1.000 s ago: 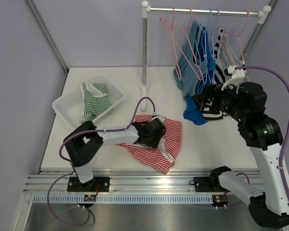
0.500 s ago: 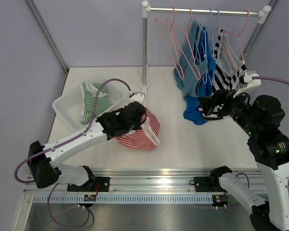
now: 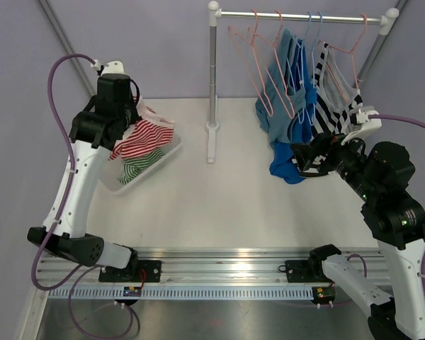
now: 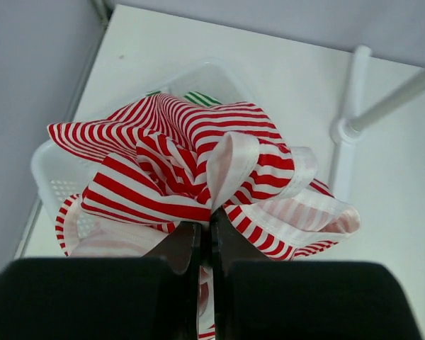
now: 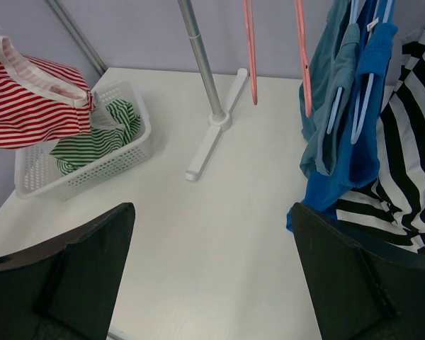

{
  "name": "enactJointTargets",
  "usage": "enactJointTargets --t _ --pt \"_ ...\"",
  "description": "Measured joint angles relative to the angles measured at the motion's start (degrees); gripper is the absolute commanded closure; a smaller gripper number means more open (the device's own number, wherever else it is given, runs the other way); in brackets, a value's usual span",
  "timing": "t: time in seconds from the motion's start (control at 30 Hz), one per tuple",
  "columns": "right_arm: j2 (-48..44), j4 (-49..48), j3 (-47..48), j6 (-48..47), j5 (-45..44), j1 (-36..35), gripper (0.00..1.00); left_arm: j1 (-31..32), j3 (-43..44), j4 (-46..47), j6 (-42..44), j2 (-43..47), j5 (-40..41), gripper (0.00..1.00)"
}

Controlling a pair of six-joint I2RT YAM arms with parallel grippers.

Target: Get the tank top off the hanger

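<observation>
My left gripper (image 4: 205, 230) is shut on a bunched red-and-white striped tank top (image 4: 177, 149), which hangs from it over the white basket (image 4: 49, 177) at the table's far left. From above, that top (image 3: 143, 136) dangles below the left gripper (image 3: 129, 127). My right gripper (image 3: 304, 152) is open and empty beside the clothes on the rail (image 3: 297, 15). There, blue tank tops (image 3: 287, 92) and a black-and-white striped one (image 3: 343, 106) hang on hangers. Two pink hangers (image 3: 251, 57) are bare.
A green-and-white striped top (image 5: 92, 138) lies in the basket (image 5: 78, 173). The rail's white post (image 3: 212, 71) and its foot (image 5: 212, 134) stand at the table's back middle. Grey walls close in both sides.
The left gripper shut on the red striped top on the table, then the arm rose and swung it far left over the basket. The right arm drew back slightly to the right.
</observation>
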State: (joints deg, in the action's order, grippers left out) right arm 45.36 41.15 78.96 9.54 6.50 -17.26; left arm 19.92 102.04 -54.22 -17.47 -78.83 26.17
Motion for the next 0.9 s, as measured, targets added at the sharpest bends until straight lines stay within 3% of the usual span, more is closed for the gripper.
enactJointTargets --t 0.17,0.5,0.8,0.83,0.9 --pt "-0.4 -2.0 -1.9 -0.2 -1.4 0.0 0.01 -7.8 1.5 -0.2 0.5 -6.6 -2.6 1.0" --pt "1.3 -5.4 -5.4 0.0 -1.3 0.0 0.01 -16.8 -7.6 6.0 -6.4 -22.8 -5.7 1.0" --pt "3.5 -7.0 -5.1 1.6 -3.2 0.0 0.01 -18.8 -14.4 10.4 -12.0 -31.2 -9.9 1.0" --pt "4.2 -6.7 -4.1 1.7 -3.6 0.0 0.01 -18.8 -14.4 10.4 -12.2 -31.0 -10.2 0.98" --pt "7.1 -5.0 0.0 1.8 -4.8 0.0 0.0 -18.8 -14.2 10.2 -12.4 -30.3 -10.9 0.8"
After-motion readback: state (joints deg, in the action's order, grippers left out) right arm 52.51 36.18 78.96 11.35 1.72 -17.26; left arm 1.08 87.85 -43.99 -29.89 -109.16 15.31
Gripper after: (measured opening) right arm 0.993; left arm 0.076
